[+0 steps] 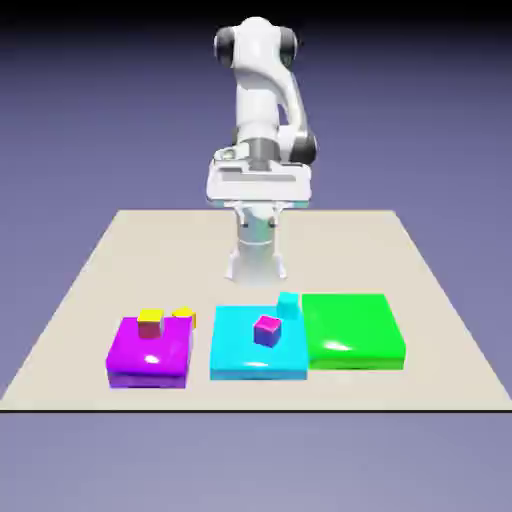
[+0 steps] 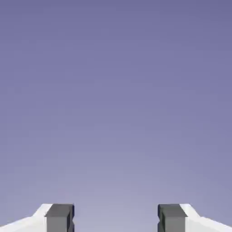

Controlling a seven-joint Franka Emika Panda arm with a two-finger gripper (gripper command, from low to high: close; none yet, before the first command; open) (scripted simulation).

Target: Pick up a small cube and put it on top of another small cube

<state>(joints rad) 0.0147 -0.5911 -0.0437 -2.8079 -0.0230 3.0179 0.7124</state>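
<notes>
A: Where is your orange cube (image 1: 186,317)?
B: At the purple slab's (image 1: 150,366) far corner, partly hidden; you cannot tell whether they touch.
A: Your pincer (image 2: 116,218)?
B: Wide, nothing between its tips. Descend off-centre and you may clip the slab or knock the yellow-topped block (image 1: 150,324); the cyan slab (image 1: 235,350) also narrows your approach.

Exterior view: plain blue-violet backdrop, near black along the frame's top edge; pale beige tabletop (image 1: 330,250) across middle and lower frame, dark front edge. Hand view: backdrop only, violet at top, greyer and paler toward bottom.
</notes>
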